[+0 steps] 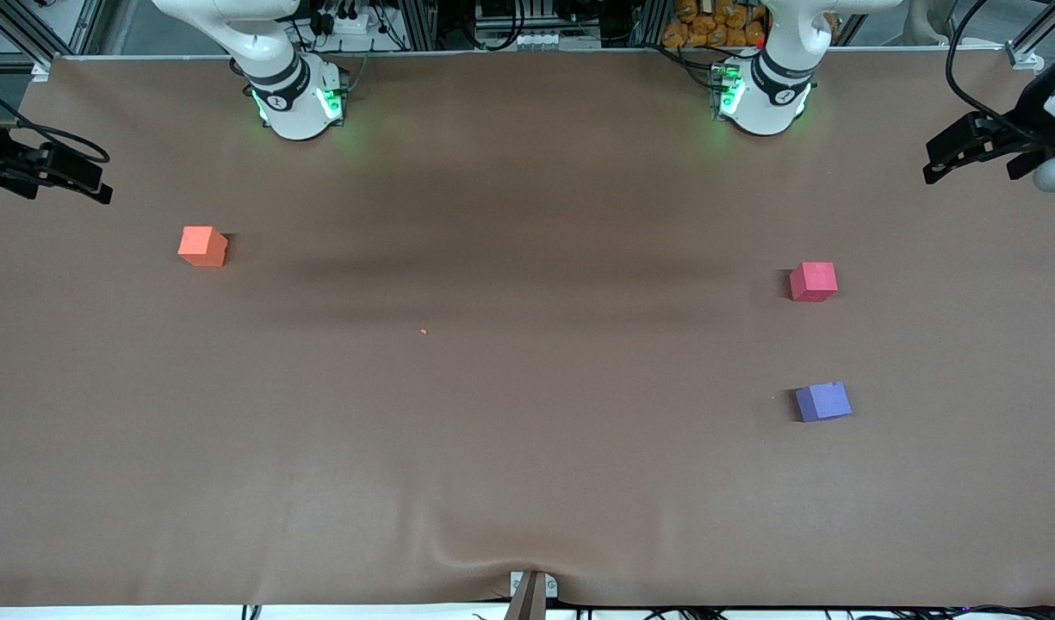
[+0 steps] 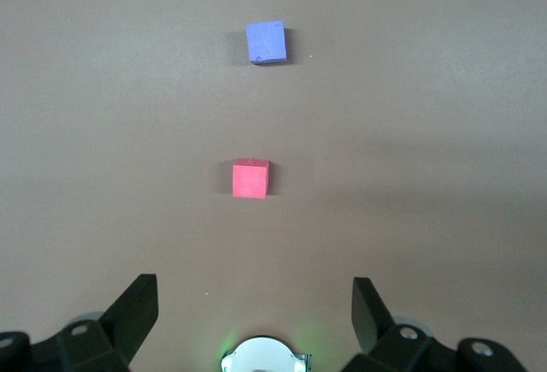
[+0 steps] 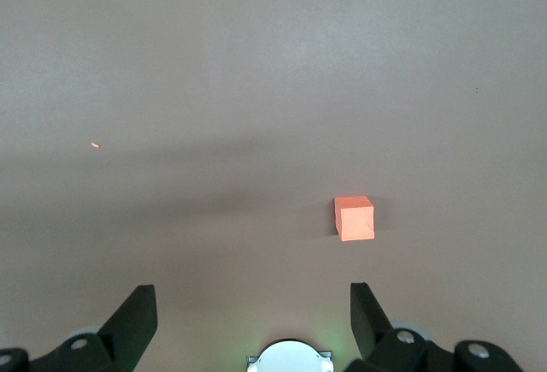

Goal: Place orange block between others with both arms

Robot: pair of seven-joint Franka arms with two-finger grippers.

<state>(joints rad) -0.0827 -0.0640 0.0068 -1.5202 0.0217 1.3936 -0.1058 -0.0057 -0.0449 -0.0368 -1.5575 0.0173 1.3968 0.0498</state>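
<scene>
Both jaws stand wide open and empty: the left gripper [image 2: 255, 304] hangs high over the red cube [image 1: 813, 282], the right gripper [image 3: 253, 304] over the orange block [image 1: 203, 246]. From the red cube, the orange block lies well apart toward the right arm's end; the purple cube [image 1: 823, 401] sits nearer the front camera. The block looks light, soft and matte; pinching two flat facing sides should hold.

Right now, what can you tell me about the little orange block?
The orange block is a small light-orange cube that looks like matte foam, with sharp edges and plain faces. It sits flat on the brown table, alone at the right arm's end, apart from both other cubes. Nothing touches it but the table.
</scene>
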